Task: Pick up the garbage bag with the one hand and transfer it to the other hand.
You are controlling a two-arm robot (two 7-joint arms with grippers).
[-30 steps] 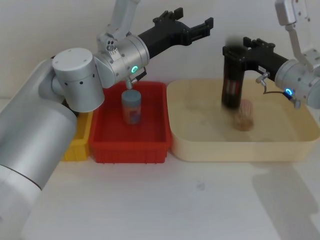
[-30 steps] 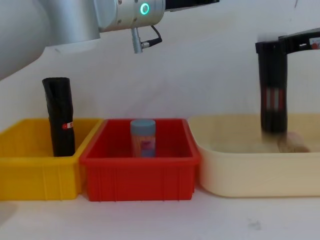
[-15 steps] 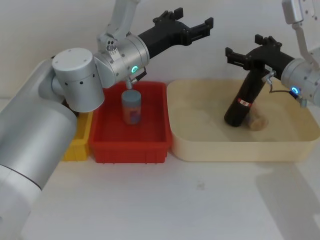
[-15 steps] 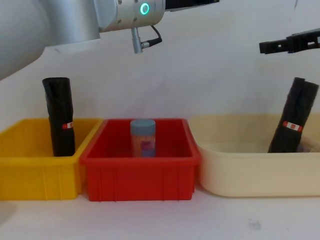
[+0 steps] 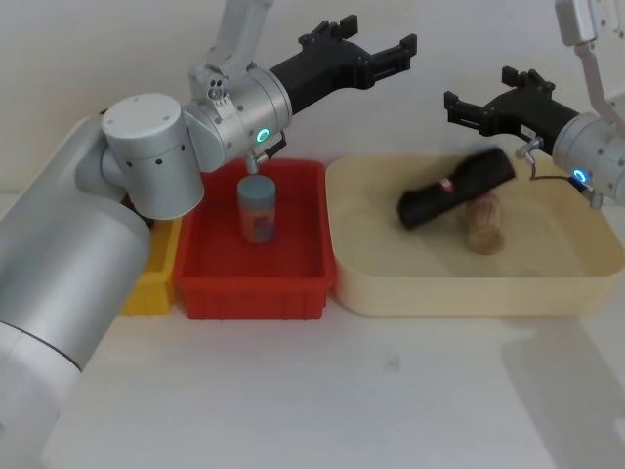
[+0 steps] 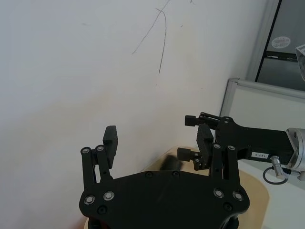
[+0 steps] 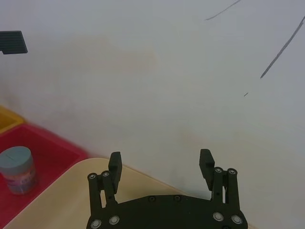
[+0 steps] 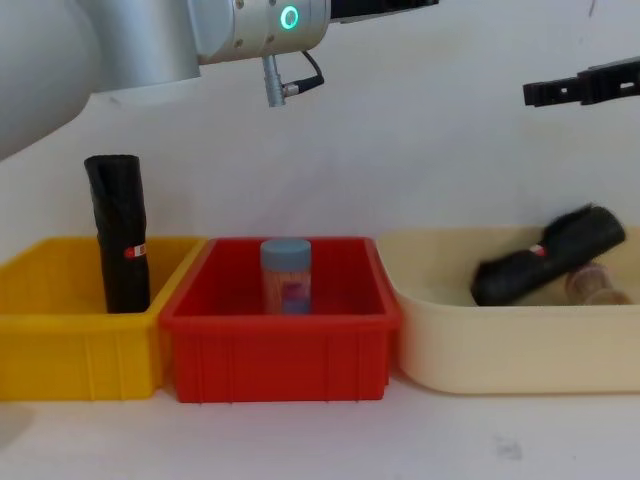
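A: Where is the right gripper [image 5: 485, 101], the black slim-fingered one on the silver-grey arm with the blue glowing ring?

B: Raised above the far side of the cream oval plastic tub [image 5: 469, 288]. Its fingers are spread apart with nothing between them, and the right wrist view [image 7: 161, 167] shows bare wall and part of the tub in the gap

A: And the black cylindrical roll of garbage bags [image 5: 455, 189] with the narrow red-and-white label band?

B: Below that gripper and apart from it, inside the cream tub. It is leaning at a low angle, its lower end toward the red bin and its upper end over the small beige jar [image 5: 481, 223]. From the chest view the roll [image 8: 547, 268] slants just above the tub's rim, with the jar [image 8: 592, 284] right below its raised end; I cannot tell if they touch

A: The left gripper [image 5: 373, 49]?

B: The black long-fingered one on the arm with the green glowing ring is held high near the wall, beyond the red rectangular plastic bin [image 5: 256, 289]. Its fingers are wide apart and hold nothing. The left wrist view [image 6: 157, 145] looks across to the right gripper [image 6: 193, 137]

A: What else is on the white table [image 5: 342, 391]?

B: A blue-capped jar [image 5: 258, 209] stands upright in the red bin. To its left, the yellow plastic bin [image 8: 70, 330] holds a second black roll [image 8: 118, 232], standing upright
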